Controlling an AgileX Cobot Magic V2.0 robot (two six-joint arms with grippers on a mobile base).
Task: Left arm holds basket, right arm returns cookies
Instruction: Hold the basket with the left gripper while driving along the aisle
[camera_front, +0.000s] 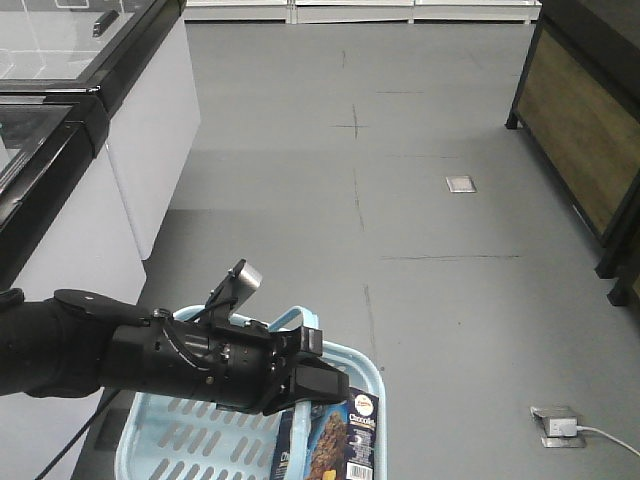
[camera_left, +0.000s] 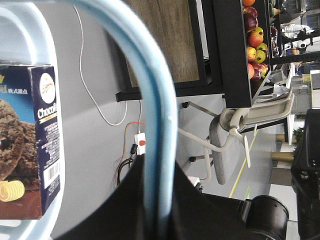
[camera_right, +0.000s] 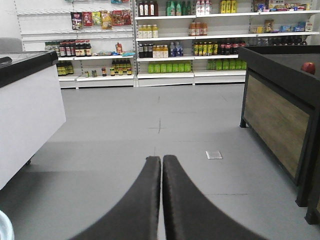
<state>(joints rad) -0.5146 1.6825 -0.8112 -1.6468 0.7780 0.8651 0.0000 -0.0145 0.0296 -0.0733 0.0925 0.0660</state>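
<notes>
The left arm (camera_front: 110, 350), a bulky black limb with exposed cables and a silver tab (camera_front: 247, 276), reaches in from the lower left of the front view. Its left end effector (camera_front: 305, 372) is clamped on the handle (camera_front: 290, 318) of a light blue basket (camera_front: 190, 435) at the bottom centre of the frame. Whether the basket rests on the grey floor (camera_front: 400, 150) or hangs above it cannot be told.

The cookies (camera_front: 335, 445), a dark navy carton, stand on end inside the basket, near its right-hand rim. In the left wrist view the carton fills the left edge of the frame, showing a chocolate cookie picture, the letters "Choco" and a barcode. In that view the blue handle sweeps down the centre and passes between the dark fingers at the bottom.

In the right wrist view the right end effector (camera_right: 161, 160) rises from the bottom centre. Its two black fingers (camera_right: 142, 200) are pressed together, with nothing between them. It points down a shop aisle.

Shelves (camera_right: 175, 45) of bottles line the top of that frame. A white chest freezer (camera_right: 25, 105) stands at the left and a wooden-fronted stand (camera_right: 275, 120) at the right. Apples (camera_left: 255, 45) are piled on a dark display at the upper right of the left wrist view. A power strip (camera_left: 141, 142) lies on the floor near that frame's centre.
</notes>
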